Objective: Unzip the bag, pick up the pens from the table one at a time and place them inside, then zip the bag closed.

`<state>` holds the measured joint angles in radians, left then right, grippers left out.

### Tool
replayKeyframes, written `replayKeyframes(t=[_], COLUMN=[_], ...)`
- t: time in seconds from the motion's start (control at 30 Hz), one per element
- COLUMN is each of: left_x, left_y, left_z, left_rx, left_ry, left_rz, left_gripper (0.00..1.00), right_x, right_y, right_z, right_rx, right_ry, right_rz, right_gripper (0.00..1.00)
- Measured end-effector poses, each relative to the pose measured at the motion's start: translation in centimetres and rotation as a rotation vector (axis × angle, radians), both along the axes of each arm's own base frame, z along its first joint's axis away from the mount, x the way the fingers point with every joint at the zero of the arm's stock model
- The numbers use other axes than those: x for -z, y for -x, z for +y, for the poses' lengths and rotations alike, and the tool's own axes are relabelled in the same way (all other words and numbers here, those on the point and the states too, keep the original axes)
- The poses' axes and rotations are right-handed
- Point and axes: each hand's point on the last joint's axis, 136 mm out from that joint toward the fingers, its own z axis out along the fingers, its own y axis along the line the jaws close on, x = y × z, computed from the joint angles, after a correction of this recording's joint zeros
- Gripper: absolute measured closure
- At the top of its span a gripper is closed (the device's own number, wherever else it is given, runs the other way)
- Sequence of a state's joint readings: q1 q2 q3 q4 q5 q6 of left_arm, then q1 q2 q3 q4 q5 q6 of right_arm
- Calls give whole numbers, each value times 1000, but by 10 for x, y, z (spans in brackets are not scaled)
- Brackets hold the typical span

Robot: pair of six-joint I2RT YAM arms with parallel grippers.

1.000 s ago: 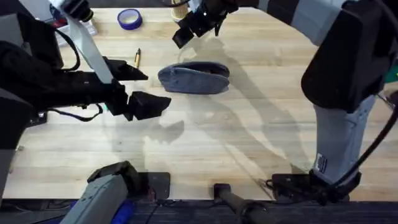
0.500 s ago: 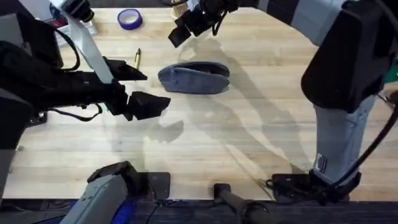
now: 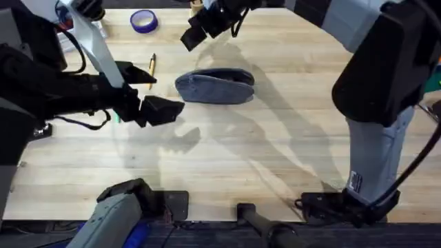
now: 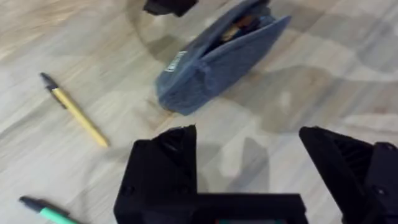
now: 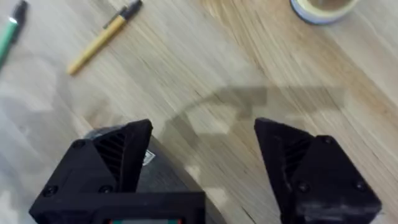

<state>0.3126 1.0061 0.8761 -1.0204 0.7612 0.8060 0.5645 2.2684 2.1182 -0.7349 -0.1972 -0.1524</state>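
Two pens (image 4: 74,112) lie on the table (image 3: 275,165) beside the unzipped bag (image 3: 215,87), so we judge the picking step begins — our left gripper (image 4: 249,180) and right gripper (image 5: 202,162) hang open, empty — next, close on one pen.

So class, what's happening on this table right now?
Two robot arms are working at a wooden table with a blue-grey pencil bag. Its zip looks open in the left wrist view. The yellow pen and the green pen lie on the table, neither packed yet. The left claw hangs open near the pens; the right claw hangs open beyond the bag. Neither holds anything.
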Motion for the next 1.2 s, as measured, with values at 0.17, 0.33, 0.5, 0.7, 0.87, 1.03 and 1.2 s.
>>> replayKeyframes(t=[0.17, 0.33, 0.5, 0.7, 0.87, 1.03, 1.2], left_x=[-4, -8, -4, 11, 31, 50, 53], left_y=[-15, -26, -38, -63, -83, -101, -113], left_z=[11, 33, 59, 78, 95, 115, 130], left_rx=[-49, -133, -209, -234, -258, -325, -429], left_ry=[-33, -55, -66, -75, -109, -145, -195], left_rz=[-50, -83, -96, -94, -84, -60, -52], left_gripper=[8, 7, 7, 7, 7, 7, 7], right_x=[-9, -18, -53, -97, -119, -120, -120], right_y=[2, 14, 26, 42, 50, 53, 54], right_z=[5, 1, 0, -8, -13, -16, -16], right_rx=[-7, -10, -21, -27, -27, -27, -27], right_ry=[-27, -18, -41, -69, -85, -80, -78], right_rz=[2, 30, -6, -51, -75, -68, -65], right_gripper=[5, 5, 6, 6, 6, 6, 6])
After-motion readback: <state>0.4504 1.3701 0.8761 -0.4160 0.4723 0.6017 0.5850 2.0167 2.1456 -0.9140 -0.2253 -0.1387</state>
